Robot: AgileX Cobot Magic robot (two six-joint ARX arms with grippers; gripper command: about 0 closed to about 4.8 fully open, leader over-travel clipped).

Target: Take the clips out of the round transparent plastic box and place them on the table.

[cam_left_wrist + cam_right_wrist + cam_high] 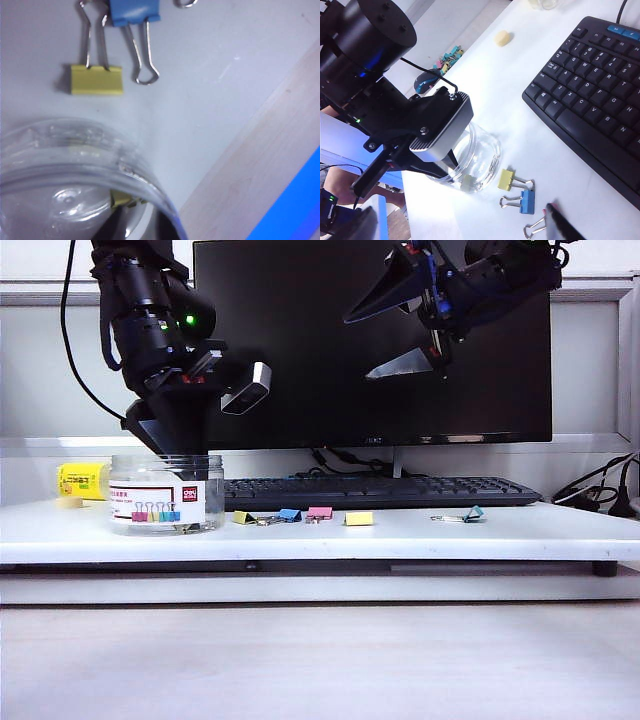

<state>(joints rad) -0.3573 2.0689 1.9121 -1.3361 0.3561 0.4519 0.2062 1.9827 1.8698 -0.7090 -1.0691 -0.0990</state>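
yellow clips (358, 518), clear round transparent plastic box (166, 494) with white label, white table (400, 533)

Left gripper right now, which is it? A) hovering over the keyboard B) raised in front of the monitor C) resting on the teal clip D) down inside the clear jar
D: in the exterior view the left gripper reaches down into the round transparent plastic box. The right wrist view shows its fingers inside the rim, while the right gripper hangs open, high before the monitor.
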